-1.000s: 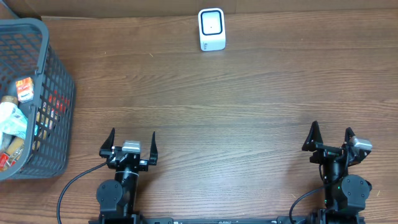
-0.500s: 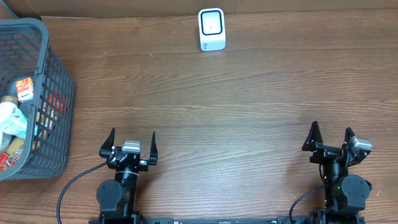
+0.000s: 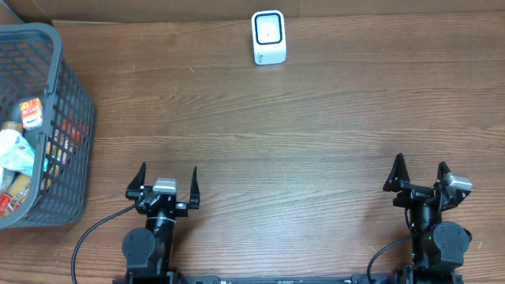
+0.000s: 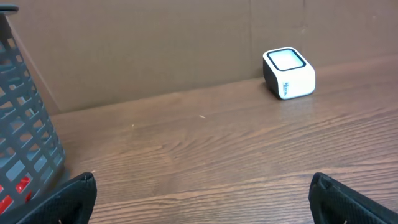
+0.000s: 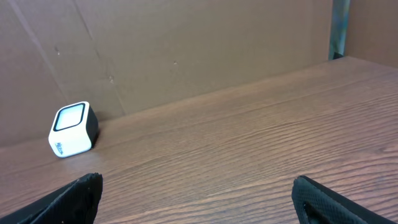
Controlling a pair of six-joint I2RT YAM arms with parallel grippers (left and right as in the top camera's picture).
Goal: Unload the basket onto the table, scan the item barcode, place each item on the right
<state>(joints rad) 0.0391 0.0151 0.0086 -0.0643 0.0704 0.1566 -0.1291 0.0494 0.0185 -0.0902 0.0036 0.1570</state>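
Note:
A small white scanner box with a pale, dark-rimmed window stands at the table's far edge, also seen at upper right in the left wrist view and at left in the right wrist view. Packaged items lie inside a grey mesh basket at the far left; no barcode can be made out on them. My left gripper rests open at the near edge, empty. My right gripper stands open at the near right, nothing between its fingers.
A brown cardboard wall backs the wooden table. The basket's corner rises close to the left gripper's left side.

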